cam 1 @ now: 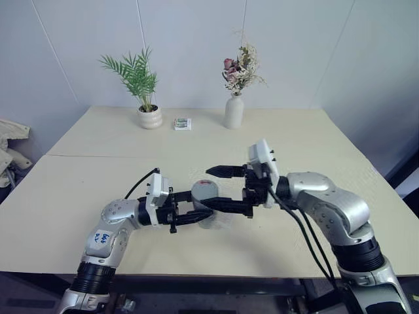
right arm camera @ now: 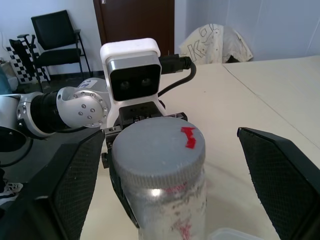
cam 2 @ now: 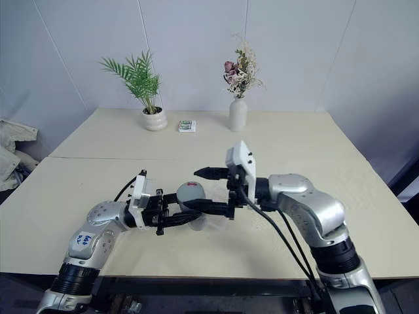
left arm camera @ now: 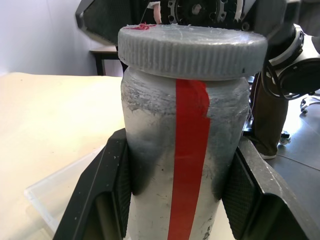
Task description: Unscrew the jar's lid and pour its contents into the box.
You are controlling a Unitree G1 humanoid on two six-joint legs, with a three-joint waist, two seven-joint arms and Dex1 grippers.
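The left gripper (cam 1: 196,216) is clamped on the jar (left arm camera: 185,165), lid (left arm camera: 192,50) still on. The right gripper (cam 1: 219,188) is wide open around the lid, the box (left arm camera: 60,192) just under them.

The lid (right arm camera: 159,148) sits on the jar (right arm camera: 170,212) between 2 spread black fingers (right arm camera: 282,175).

The jar (left arm camera: 185,165) runs off the left wrist view's bottom edge, its base unseen. The contents are shut behind the opaque wall and lid (right arm camera: 159,150). The box (left arm camera: 60,192) shows just a corner at five o'clock of the jar. The printed packet (cam 1: 182,123) (twelve o'clock, far off) is too small to read.
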